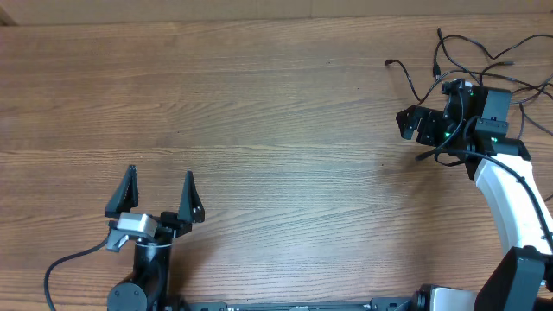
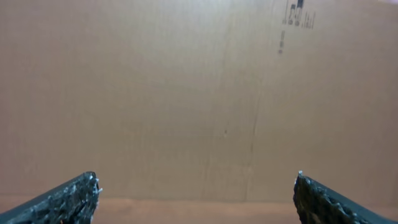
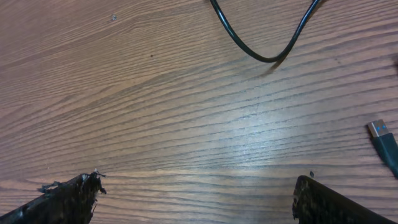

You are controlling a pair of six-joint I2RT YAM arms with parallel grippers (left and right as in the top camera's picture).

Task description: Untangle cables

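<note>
Two claws gape wide, empty: left gripper (image 1: 160, 173) high, right gripper (image 1: 416, 123) beside thin black tangled cables (image 1: 439, 39) at the wooden table's (image 1: 259, 104) far-right corner. Only its wrist view shows a silver-tipped plug (image 3: 379, 130).

Readable text: none can be made out in any of the three views.
Cardboard panel (image 2: 186, 93) (left wrist view): a dark printed mark (image 2: 298, 14) is seen near the upper right. It is too blurred to be read, and it cannot be told whether letters, numerals or symbols are shown.
Below that mark: a thinner vertical strip of print (image 2: 281, 42) is seen on the same panel, equally blurred.
Wooden table (image 1: 259, 130) (overhead view): only grain is shown, and nothing written is seen.
Cable plug (image 3: 380, 132) (right wrist view): a metal end with a blue insert is seen, and no marking can be made out on it.
</note>
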